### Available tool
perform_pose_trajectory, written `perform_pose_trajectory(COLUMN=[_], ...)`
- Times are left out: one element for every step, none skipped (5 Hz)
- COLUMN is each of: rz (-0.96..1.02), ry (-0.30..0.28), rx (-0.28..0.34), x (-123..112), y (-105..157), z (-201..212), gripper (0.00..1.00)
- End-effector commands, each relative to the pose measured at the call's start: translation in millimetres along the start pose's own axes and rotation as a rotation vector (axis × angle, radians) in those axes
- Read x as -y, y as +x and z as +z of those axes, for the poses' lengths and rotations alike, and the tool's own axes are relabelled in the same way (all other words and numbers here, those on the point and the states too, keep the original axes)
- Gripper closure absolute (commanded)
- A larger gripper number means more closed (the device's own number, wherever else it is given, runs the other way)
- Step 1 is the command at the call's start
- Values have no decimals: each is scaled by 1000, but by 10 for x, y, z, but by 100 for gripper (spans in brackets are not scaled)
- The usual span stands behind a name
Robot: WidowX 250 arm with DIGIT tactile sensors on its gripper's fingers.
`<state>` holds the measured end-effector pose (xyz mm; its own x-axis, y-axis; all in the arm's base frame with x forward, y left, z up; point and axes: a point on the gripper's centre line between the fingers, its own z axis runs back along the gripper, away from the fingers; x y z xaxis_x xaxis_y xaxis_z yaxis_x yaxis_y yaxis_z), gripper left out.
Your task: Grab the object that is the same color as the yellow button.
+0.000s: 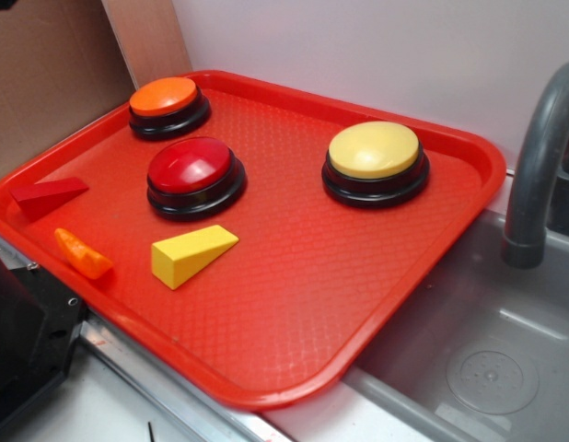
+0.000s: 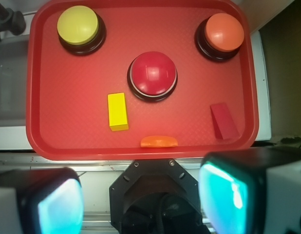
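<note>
Yellow wedge (image 2: 118, 111) lies free on the red tray (image 2: 189, 141).
Your gripper (image 2: 141, 200) hangs at frame bottom, jaws wide, holding nothing; the wedge sits lower left of centre, the yellow button (image 2: 78, 25) upper left.

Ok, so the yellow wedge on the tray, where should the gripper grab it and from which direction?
Take the yellow wedge across its two flat long sides, near the thick end, coming straight down from above. Its top slopes, so those upright sides probably offer the surest hold. It lies apart from the red button and the orange piece, leaving room for the open gripper.
</note>
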<state>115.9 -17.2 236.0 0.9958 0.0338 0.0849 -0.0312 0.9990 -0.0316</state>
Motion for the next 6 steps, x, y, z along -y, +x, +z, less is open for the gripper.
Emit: perform_pose_trajectory(rz=[0, 26, 33, 31, 8, -18], ry=[0, -45, -38, -10, 20, 38], rx=[0, -43, -72, -72, -16, 20], x=[0, -28, 15, 222, 406, 489], y=[0, -57, -45, 57, 168, 219], z=[0, -216, -406, -780, -993, -1237], gripper=[0, 0, 0, 0, 0, 0])
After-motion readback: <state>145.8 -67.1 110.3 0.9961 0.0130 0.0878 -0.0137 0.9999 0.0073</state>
